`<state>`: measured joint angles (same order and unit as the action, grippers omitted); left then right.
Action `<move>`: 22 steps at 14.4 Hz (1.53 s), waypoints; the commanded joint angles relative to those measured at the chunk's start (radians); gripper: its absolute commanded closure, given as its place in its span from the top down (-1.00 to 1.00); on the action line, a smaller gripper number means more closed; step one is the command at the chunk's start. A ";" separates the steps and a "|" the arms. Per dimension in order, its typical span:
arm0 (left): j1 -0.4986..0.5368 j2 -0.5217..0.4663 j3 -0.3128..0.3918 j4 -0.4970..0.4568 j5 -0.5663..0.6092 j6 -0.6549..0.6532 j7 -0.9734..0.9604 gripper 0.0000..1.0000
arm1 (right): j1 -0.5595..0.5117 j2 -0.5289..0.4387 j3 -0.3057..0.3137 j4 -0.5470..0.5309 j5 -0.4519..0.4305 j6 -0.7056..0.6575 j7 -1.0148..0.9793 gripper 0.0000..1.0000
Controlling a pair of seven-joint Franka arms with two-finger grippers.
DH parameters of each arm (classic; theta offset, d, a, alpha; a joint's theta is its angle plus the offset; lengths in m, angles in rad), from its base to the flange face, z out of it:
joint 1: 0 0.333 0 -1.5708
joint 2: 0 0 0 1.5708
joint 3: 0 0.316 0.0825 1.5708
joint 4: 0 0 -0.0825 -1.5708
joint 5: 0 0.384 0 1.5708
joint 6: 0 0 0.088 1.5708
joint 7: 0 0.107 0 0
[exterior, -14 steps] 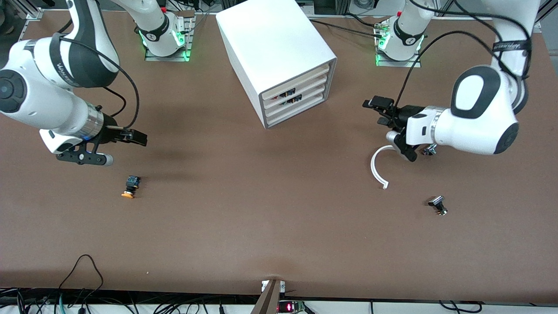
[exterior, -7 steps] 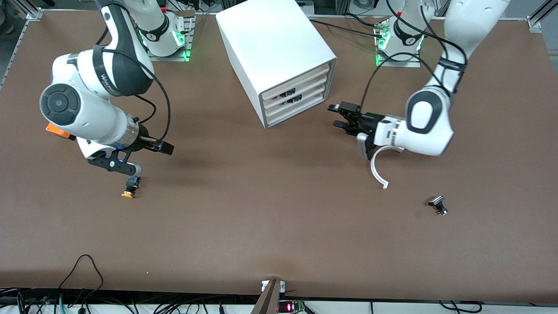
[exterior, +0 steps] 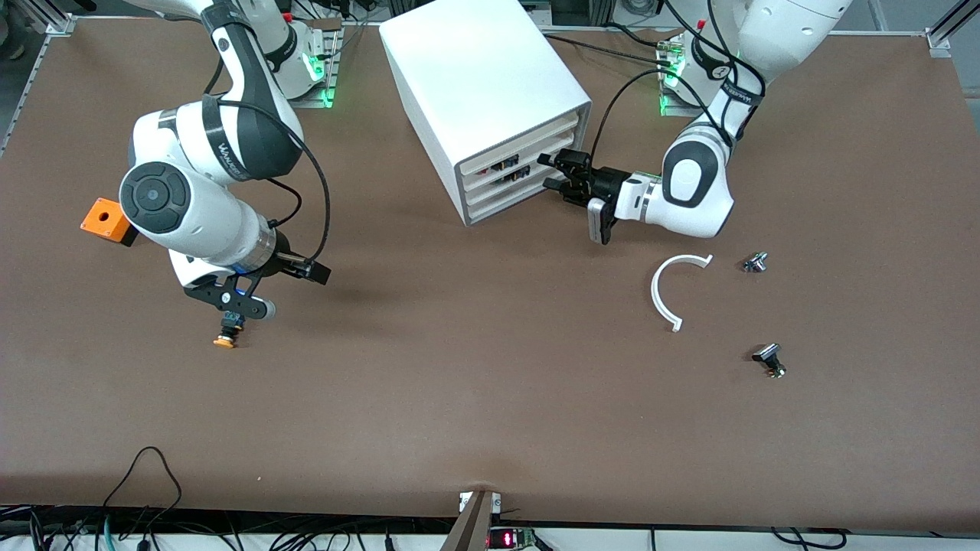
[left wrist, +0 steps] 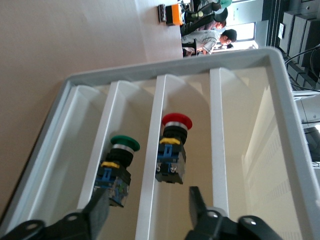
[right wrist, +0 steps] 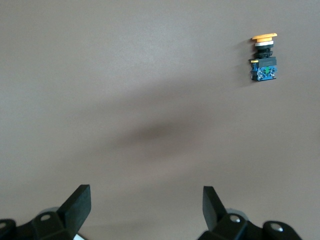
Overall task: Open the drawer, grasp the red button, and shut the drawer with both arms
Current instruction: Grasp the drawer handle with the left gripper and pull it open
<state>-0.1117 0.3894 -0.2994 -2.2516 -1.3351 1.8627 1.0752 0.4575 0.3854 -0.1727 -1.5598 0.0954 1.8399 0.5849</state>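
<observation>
left gripper (exterior: 553, 173) at cabinet (exterior: 478, 92) front, fingers (left wrist: 198, 205) spread, gripping nothing, level with drawer (left wrist: 172, 165) edges. red button (left wrist: 172, 150) inside drawer, beside green button (left wrist: 117, 167) one slot over. right gripper (exterior: 287, 287) over bare table (exterior: 459, 367), fingers (right wrist: 80, 202) spread wide, orange-head button (exterior: 227, 334) just beside. white arc (exterior: 672, 289) apart, toward left arm's end.

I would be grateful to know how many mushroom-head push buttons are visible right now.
3. The red-headed button and a green-headed button sit in neighbouring drawers of the cabinet; an orange-headed button lies on the table under the right gripper. Others may be hidden inside.
</observation>
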 commanded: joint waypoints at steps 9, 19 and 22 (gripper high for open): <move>-0.020 0.014 -0.037 -0.048 -0.032 0.012 0.025 -0.74 | 0.015 0.056 -0.007 0.121 0.038 -0.017 0.070 0.98; 0.052 0.022 -0.021 0.088 0.095 0.004 -0.136 -1.00 | 0.023 0.112 -0.008 0.276 0.038 -0.083 0.125 0.98; 0.107 0.063 -0.020 0.185 0.204 0.001 -0.208 -1.00 | 0.023 0.113 -0.008 0.287 0.040 -0.085 0.127 0.98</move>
<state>-0.0458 0.4081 -0.3150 -2.1544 -1.1851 1.8747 0.9448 0.4775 0.4738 -0.1745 -1.3243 0.1182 1.7822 0.6974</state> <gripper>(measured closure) 0.855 0.009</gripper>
